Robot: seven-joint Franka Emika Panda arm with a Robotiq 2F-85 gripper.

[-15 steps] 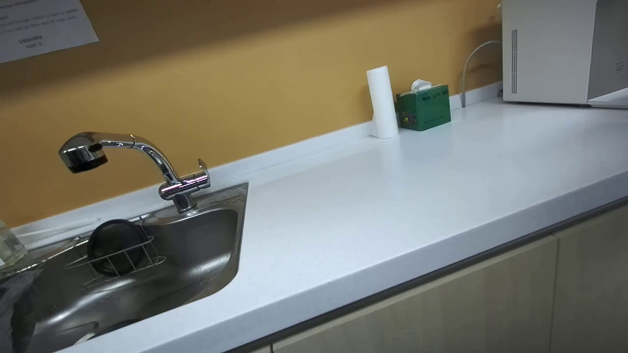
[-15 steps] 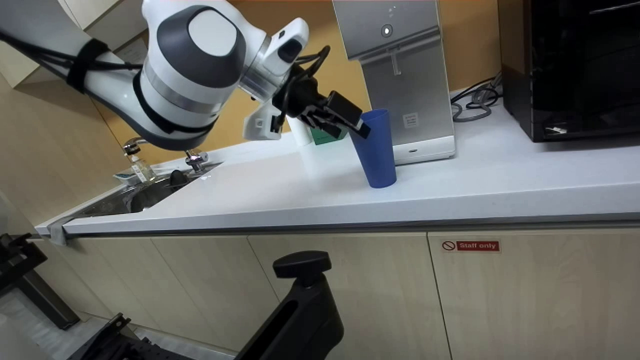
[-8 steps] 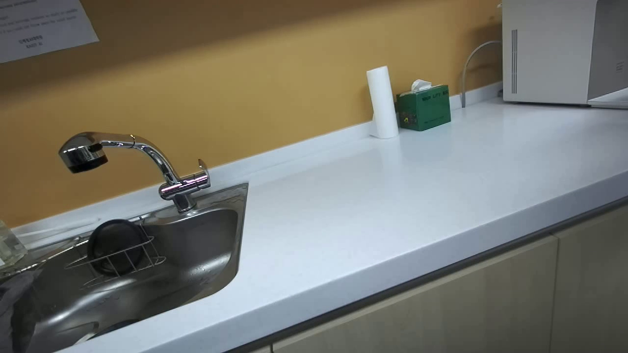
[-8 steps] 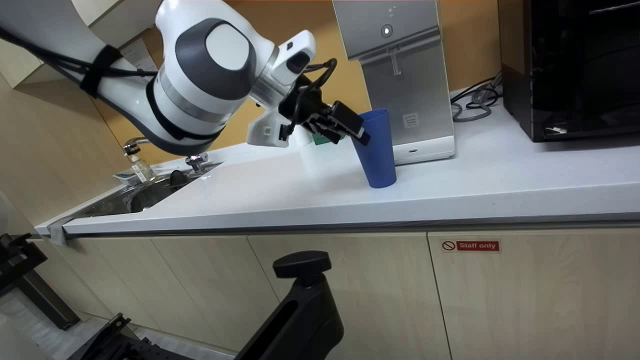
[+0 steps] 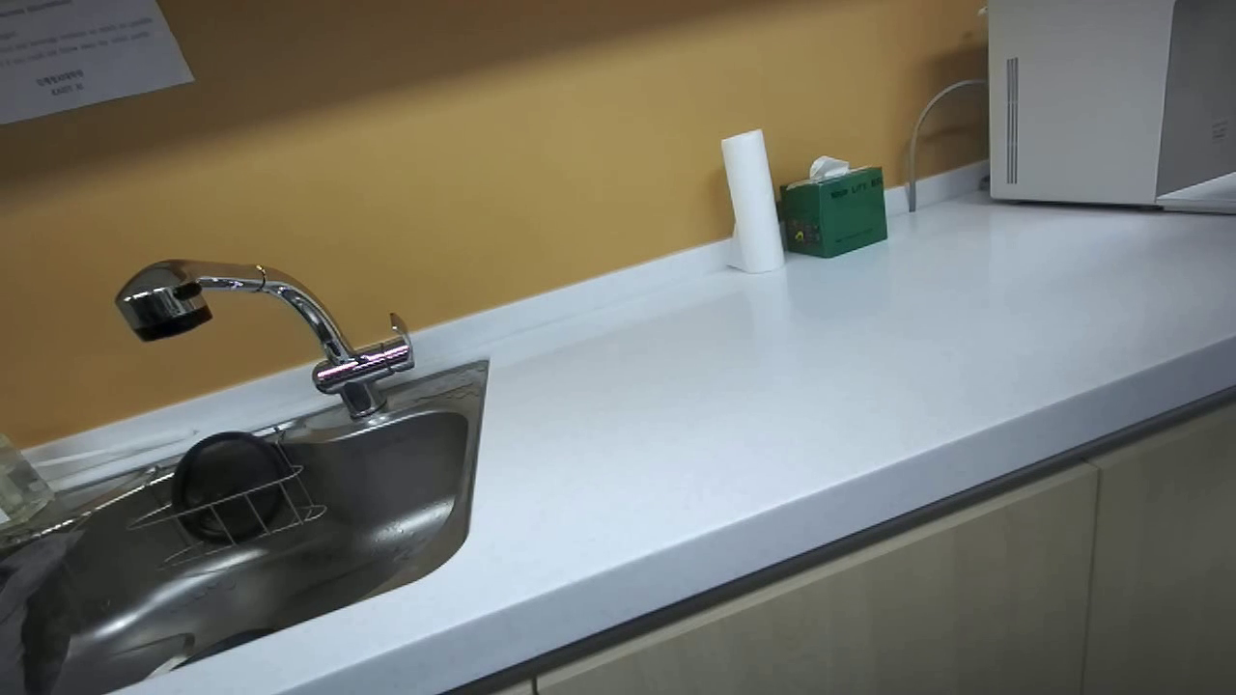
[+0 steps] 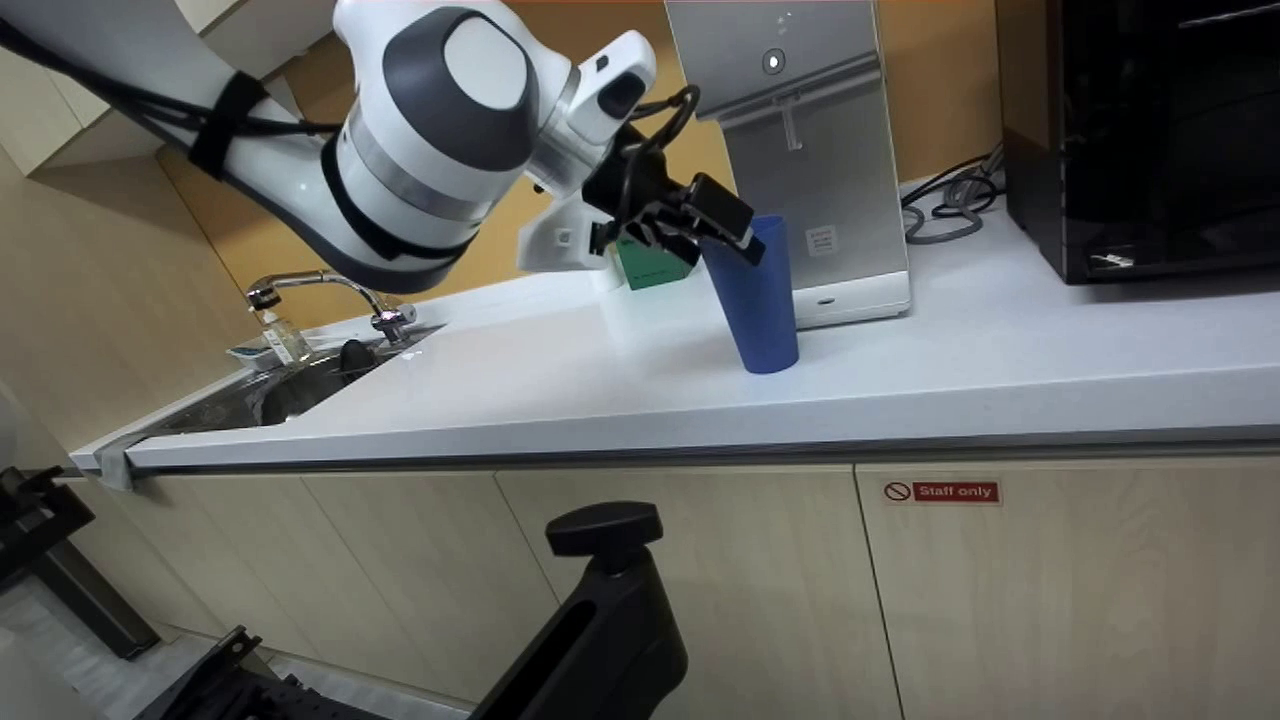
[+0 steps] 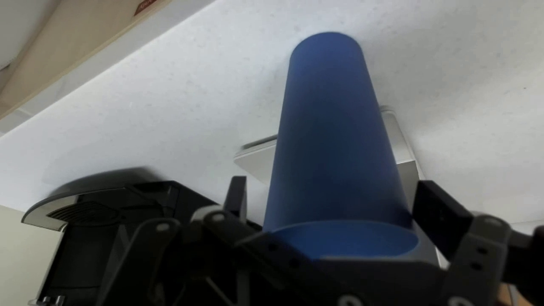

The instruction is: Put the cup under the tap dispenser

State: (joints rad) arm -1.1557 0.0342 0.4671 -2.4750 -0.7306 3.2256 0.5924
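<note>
the gripper (image 7: 331,195) is parted astride the upright cup (image 7: 335,140), with a gap at left in the wrist view.

"Staff only", prohibition symbol (image 6: 897,491) | cabinet sticker (image 6: 942,491) | wall notice (image 5: 87,56), tissue box (image 5: 835,214): illegible

Looks like a staff kitchen tbh: steel sink (image 5: 386,473), tap (image 5: 315,317) on its back rim, tissue box (image 5: 835,214) and paper roll (image 5: 753,203) along the counter (image 5: 772,386) past the sink, plus 1 "Staff only" sign (image 6: 942,492) even farther from the sink.
</note>
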